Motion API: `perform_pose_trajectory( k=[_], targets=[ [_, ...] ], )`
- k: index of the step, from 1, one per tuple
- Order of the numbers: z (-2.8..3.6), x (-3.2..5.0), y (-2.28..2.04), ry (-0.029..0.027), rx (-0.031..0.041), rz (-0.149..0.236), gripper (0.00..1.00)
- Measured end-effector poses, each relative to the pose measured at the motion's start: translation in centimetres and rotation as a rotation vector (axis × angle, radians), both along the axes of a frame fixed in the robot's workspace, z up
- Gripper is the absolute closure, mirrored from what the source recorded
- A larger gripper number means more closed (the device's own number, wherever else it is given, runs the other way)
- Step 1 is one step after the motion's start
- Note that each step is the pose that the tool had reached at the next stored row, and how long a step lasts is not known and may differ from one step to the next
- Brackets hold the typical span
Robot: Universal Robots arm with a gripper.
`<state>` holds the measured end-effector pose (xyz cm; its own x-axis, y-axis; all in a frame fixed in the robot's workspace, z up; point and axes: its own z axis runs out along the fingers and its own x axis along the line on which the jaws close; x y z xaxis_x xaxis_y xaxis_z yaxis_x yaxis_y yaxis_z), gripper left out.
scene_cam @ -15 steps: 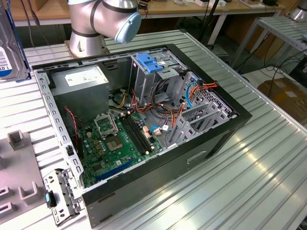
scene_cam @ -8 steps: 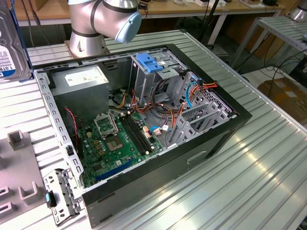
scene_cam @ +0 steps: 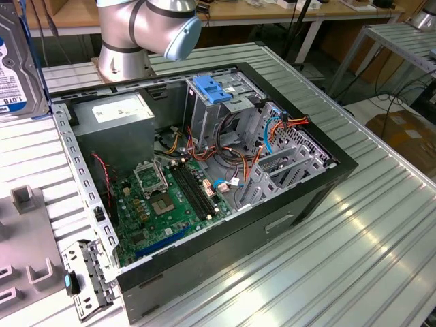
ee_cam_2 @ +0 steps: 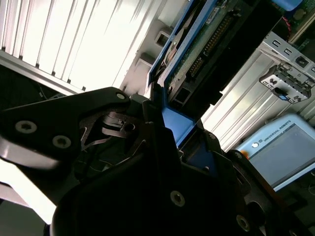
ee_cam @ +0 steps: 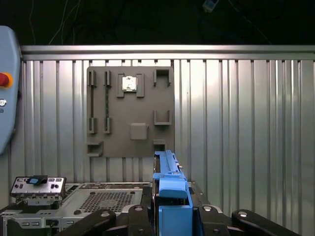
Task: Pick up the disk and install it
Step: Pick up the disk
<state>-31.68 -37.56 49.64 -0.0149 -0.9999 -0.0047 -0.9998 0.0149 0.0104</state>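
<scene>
The flat silver-grey metal disk (scene_cam: 20,65) (blue-and-white label (scene_cam: 8,75), blue plastic rails (ee_cam: 170,184)) is clamped by the black gripper (ee_cam: 172,217), closed on it.

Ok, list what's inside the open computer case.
Green motherboard, grey power supply, metal drive cage with a blue latch, coloured cables. What lies beneath them is covered. The disk is outside, clamped in the gripper.
</scene>
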Motion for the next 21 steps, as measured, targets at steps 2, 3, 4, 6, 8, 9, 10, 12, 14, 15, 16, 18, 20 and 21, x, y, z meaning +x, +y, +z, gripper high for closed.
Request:
perform_pose_trajectory(
  k=[2,3,4,6,8,9,10,12,14,15,16,18,20,21],
  targets=[
    [0.00,0.17,0.00,0.0000,0.0000,0.000,0.63],
    [0.00,0.33,0.00,0.0000,0.0000,0.000,0.63],
    [0.00,0.50,0.00,0.0000,0.0000,0.000,0.63],
    [-0.01,0.80,0.00,-0.0001,0.0001,0.000,0.63],
    [0.00,0.99,0.00,-0.0001,0.0000,0.000,0.63],
    [0.00,1.11,0.00,0.0000,0.0000,0.000,0.63],
    [-0.01,1.22,0.00,-0.0001,0.0000,0.000,0.63],
    [0.00,1.72,0.00,0.0000,0.0000,0.000,0.63],
    [-0.01,1.95,0.00,0.0000,0.0000,0.000,0.63],
    [-0.01,2.08,0.00,-0.0001,0.0000,0.000,0.63],
    [-0.01,2.18,0.00,-0.0001,0.0000,0.000,0.63],
    [-0.01,2.43,0.00,0.0000,0.0000,0.000,0.63],
    [-0.01,2.65,0.00,0.0000,0.0000,0.000,0.63],
    [-0.01,2.86,0.00,0.0000,0.0000,0.000,0.63]
  ],
)
